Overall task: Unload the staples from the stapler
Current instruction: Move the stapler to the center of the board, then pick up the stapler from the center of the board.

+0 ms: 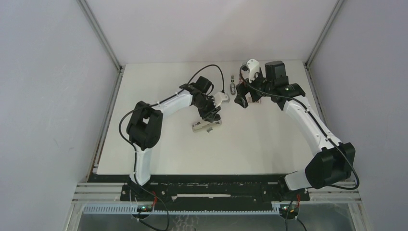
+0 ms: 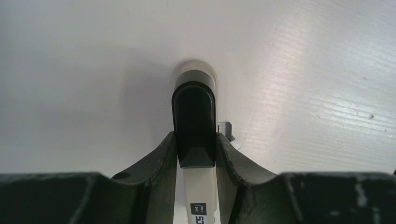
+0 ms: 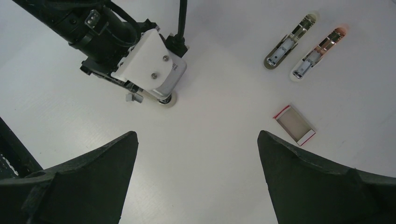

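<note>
The stapler (image 2: 194,122) had a cream body and a glossy black top. It lay on the white table (image 1: 159,144), left of centre, under the left arm's wrist. Its staples were hidden in every view, and whether any sat inside could not be told. In the left wrist view a small grey piece (image 2: 225,128) stuck out just beside the stapler's right flank, too small to identify.

The left gripper (image 2: 195,145) was clamped on the stapler, with one dark finger pressed against each long side. The rounded end of the black top projected past the fingertips.

The right gripper (image 3: 197,136) hung above the table with its jaws spread wide, grasping nothing. It was to the right of the left gripper and apart from it.

Farther out in the right wrist view lay a silvery stapler (image 3: 291,42) and a pinkish stapler (image 3: 317,54) — side by side, parallel, not touching. Near them sat a small open box (image 3: 294,123) with pink-and-white ends, apart from both.
</note>
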`<control>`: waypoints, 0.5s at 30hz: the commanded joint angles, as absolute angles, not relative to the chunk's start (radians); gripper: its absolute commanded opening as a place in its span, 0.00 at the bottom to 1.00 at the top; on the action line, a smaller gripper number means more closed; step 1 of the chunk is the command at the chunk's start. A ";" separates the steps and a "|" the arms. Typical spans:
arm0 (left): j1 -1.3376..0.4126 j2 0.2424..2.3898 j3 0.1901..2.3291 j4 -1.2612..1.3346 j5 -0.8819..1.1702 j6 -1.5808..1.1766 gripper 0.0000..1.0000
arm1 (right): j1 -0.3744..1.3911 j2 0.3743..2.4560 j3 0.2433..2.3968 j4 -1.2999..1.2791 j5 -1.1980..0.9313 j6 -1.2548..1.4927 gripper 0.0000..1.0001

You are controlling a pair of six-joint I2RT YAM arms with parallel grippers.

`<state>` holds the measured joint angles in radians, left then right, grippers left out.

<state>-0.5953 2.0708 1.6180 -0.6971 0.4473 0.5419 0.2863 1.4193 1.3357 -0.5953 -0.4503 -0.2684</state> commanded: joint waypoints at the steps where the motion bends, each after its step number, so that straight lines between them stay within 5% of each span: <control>1: -0.618 2.018 1.569 -0.737 0.495 0.536 0.22 | 0.279 1.379 1.335 -0.551 -0.461 -0.248 1.00; 9: -0.617 1.991 1.568 -0.683 0.444 0.499 0.18 | 0.244 1.387 1.321 -0.530 -0.423 -0.191 1.00; 15: -0.599 1.949 1.589 -0.617 0.410 0.467 0.11 | 0.161 1.423 1.318 -0.542 -0.607 -0.144 1.00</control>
<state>-0.6109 2.0430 1.5837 -0.6811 0.4374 0.5034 0.2012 1.4158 1.3205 -0.5728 -0.4805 -0.1989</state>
